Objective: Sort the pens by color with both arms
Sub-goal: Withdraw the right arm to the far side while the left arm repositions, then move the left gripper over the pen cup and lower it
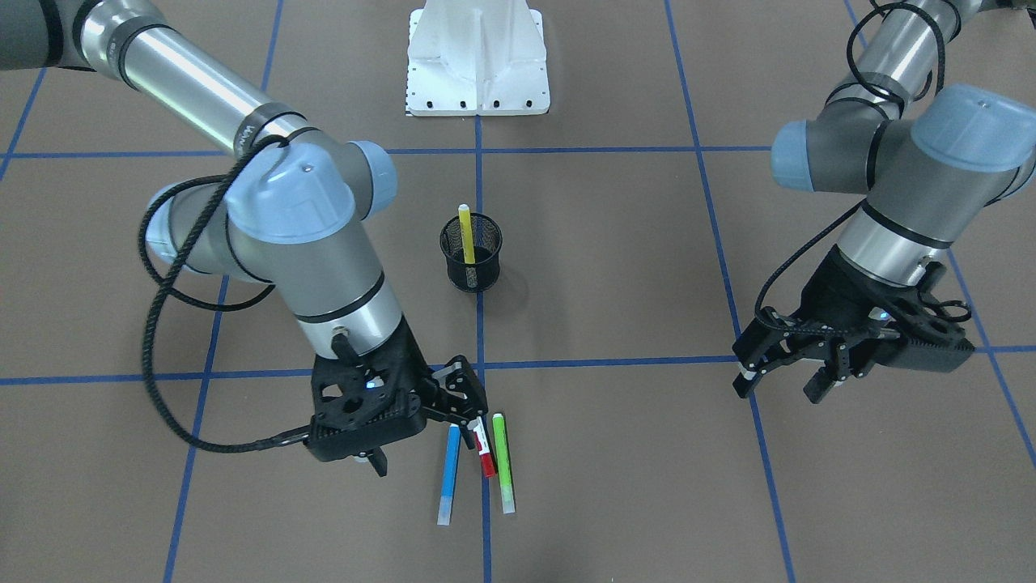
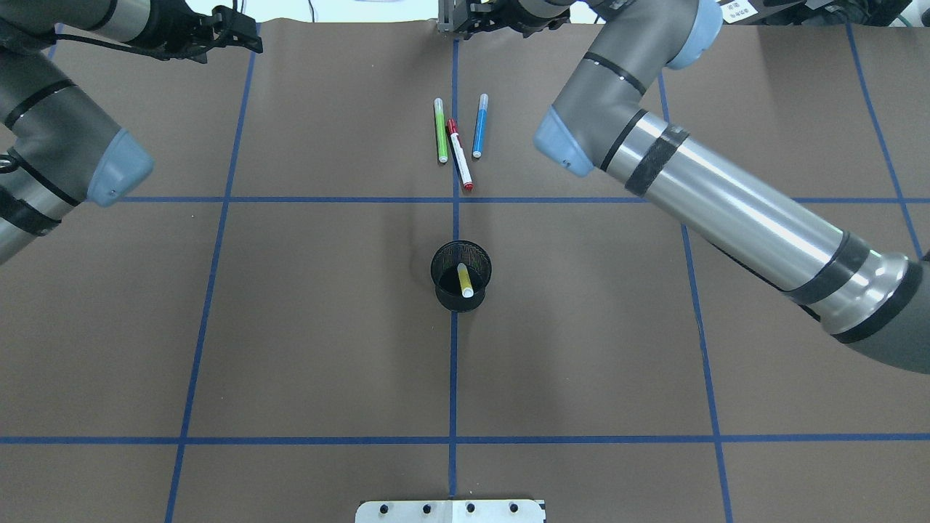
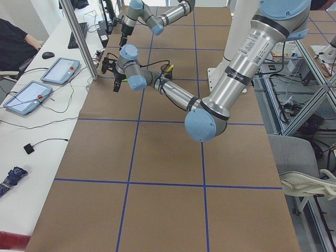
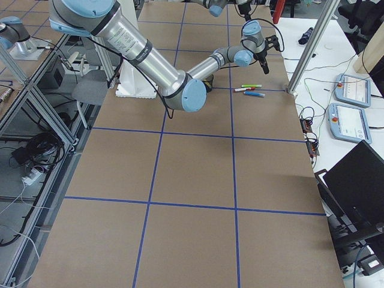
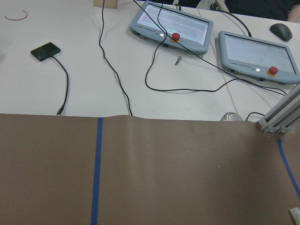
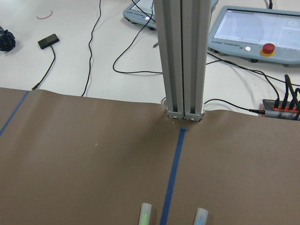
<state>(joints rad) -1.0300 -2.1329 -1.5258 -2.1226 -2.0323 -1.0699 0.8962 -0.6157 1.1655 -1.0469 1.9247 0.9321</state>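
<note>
First, from across the table: the black two-finger right claw (image 1: 465, 403) hovers over the white-barrelled pen with red ends (image 1: 486, 453), released. A blue marker pen (image 1: 447, 474) and a green marker pen (image 1: 503, 461) lie just beside it. The black left claw (image 1: 783, 385) hangs released, empty. Overhead, a yellow marker pen (image 2: 463, 280) leans inside a black mesh cup (image 2: 447, 294), well apart from both claws.

four pens (image 2: 441, 131), one mesh cup (image 1: 473, 275), two arms (image 2: 726, 196)
</note>
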